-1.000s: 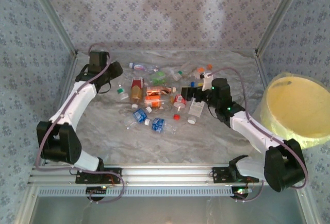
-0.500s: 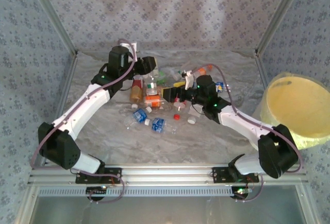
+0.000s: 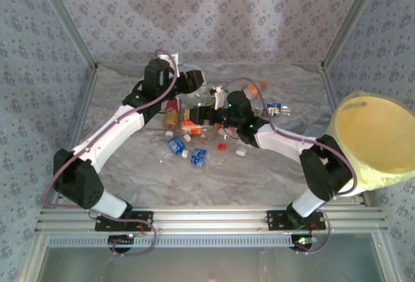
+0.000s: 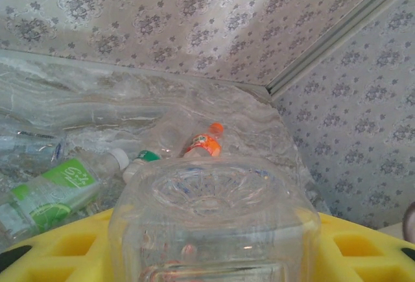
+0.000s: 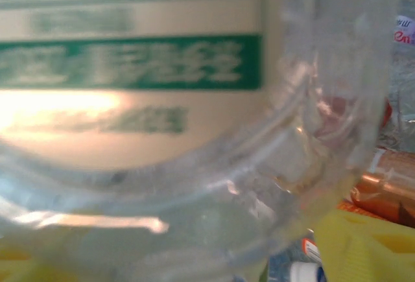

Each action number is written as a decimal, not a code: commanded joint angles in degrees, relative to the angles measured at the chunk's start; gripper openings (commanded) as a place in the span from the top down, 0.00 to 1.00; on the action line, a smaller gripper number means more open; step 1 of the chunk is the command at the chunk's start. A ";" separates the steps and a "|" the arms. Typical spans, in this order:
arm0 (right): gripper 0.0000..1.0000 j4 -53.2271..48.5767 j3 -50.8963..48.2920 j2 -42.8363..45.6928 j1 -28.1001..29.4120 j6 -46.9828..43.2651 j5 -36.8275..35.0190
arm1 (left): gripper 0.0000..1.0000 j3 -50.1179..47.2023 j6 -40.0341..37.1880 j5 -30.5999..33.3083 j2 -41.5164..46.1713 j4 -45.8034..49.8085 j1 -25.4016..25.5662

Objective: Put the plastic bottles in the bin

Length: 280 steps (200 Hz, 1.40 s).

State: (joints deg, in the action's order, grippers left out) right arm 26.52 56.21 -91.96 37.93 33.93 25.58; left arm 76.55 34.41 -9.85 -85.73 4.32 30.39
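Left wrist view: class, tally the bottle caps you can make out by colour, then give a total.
Orange cap: 1
Green cap: 1
White cap: 1
Total: 3
The clear bottle nearest the camera shows its base, so its cap is hidden and not counted.

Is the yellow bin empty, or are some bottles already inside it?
Empty, as far as visible: in the top view the bin is plain pale yellow inside, no bottle seen. Its floor is partly hidden.
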 commanded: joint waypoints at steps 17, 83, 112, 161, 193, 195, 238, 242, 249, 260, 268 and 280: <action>0.30 1.31 2.98 -1.56 -0.14 2.76 0.10 | 0.49 -1.08 1.13 -1.18 0.21 -3.70 0.13; 0.54 -2.86 1.67 0.97 -0.62 -1.33 -1.71 | 0.45 -1.15 0.84 -1.35 0.72 -2.77 0.10; 0.67 -6.69 1.36 2.99 -1.69 -2.47 -3.82 | 0.19 0.88 0.88 -3.66 0.55 -1.78 -0.81; 0.72 -17.54 -0.74 9.30 -4.78 -4.84 -7.63 | 0.02 3.72 2.28 -9.89 3.45 -2.21 -3.96; 0.73 -36.89 0.71 20.19 -7.62 -11.18 -14.12 | 0.02 -0.76 1.76 -1.80 9.43 -0.52 -4.55; 0.73 -38.28 0.91 21.22 -7.81 -11.70 -14.79 | 0.02 -1.18 1.61 -1.13 9.81 -0.40 -4.60; 0.72 -65.70 9.80 36.22 -12.24 -20.98 -29.87 | 0.02 -10.87 1.73 8.17 14.95 0.34 -6.06; 0.72 -67.55 10.93 36.96 -12.68 -21.66 -31.42 | 0.02 -11.50 1.86 8.11 15.13 0.34 -6.25; 0.72 -71.02 13.54 38.12 -13.31 -22.86 -33.93 | 0.02 -12.44 2.26 8.09 15.31 0.50 -6.58; 0.72 -75.17 16.67 39.62 -14.20 -24.91 -38.59 | 0.02 -13.34 2.57 8.09 15.42 0.92 -7.01; 0.72 -77.84 18.72 40.54 -14.86 -26.13 -42.02 | 0.02 -13.75 2.95 8.24 15.35 1.36 -7.25; 0.72 -80.89 21.47 41.77 -15.94 -27.54 -47.05 | 0.02 -14.34 3.84 8.10 15.25 1.57 -7.65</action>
State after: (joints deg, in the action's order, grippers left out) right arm -39.62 72.62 -52.18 23.64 12.69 -7.49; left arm 63.20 36.73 -3.31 -70.63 5.04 23.38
